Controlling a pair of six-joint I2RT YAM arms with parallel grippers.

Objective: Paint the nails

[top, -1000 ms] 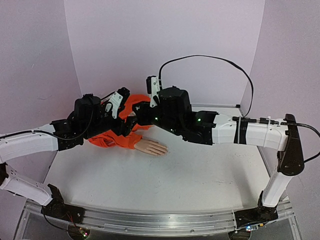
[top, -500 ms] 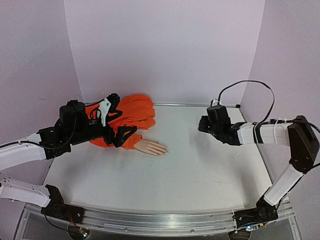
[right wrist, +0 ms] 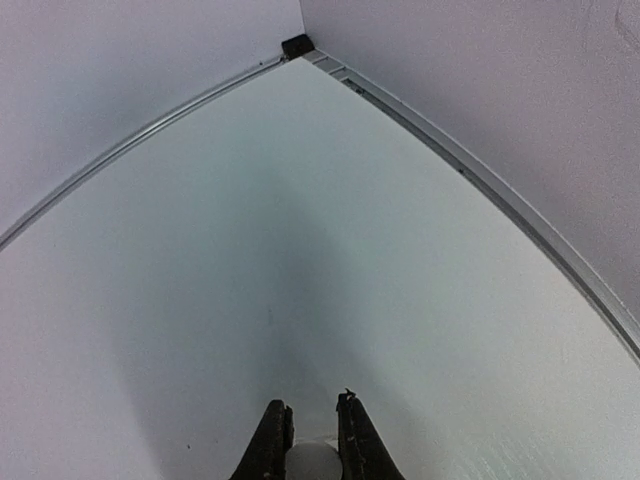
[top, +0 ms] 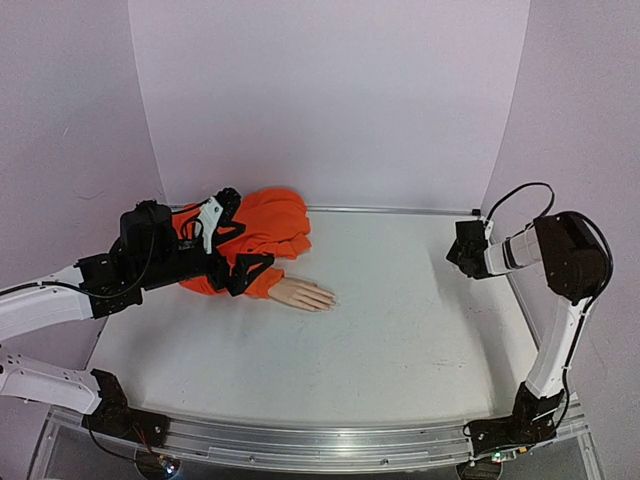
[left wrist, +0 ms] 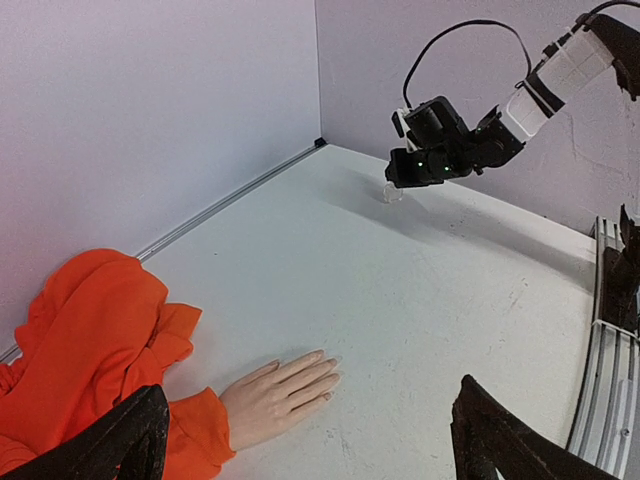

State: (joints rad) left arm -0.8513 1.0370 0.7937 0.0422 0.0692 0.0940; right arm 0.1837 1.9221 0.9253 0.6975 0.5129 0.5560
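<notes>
A pale peach mannequin hand (top: 303, 294) lies palm down on the matte white worktop (top: 380, 350), left of centre. Its smooth, moulded fingers are slightly spread and point towards the right. The nails (left wrist: 328, 378) are at those fingertips, too small to make out any surface or colour. The wrist disappears into an orange sleeve (top: 270, 215) of soft, crumpled fabric, bunched into folds against the back-left corner.

The left gripper (left wrist: 310, 400) hovers over the cuff end of the sleeve with its two black, rough-edged fingers (left wrist: 120, 440) spread wide apart and nothing between them. In the left wrist view the mannequin hand lies in the gap between them, lower down on the worktop.

The right arm is folded back to the far right edge, well apart from the mannequin hand. The right gripper (right wrist: 312, 402) sits low near the worktop by the right wall. Its narrow black fingers (right wrist: 270, 440) are drawn close together and clamped on a small clear-white bottle (right wrist: 312, 462), whose rounded, glossy top fills the gap between them. A black cable (top: 510, 195) loops above that wrist.

Plain lilac walls (top: 330, 100) enclose the worktop on three sides, and a thin metal strip runs along their foot. A ribbed aluminium rail (top: 300, 445) borders the near edge.
</notes>
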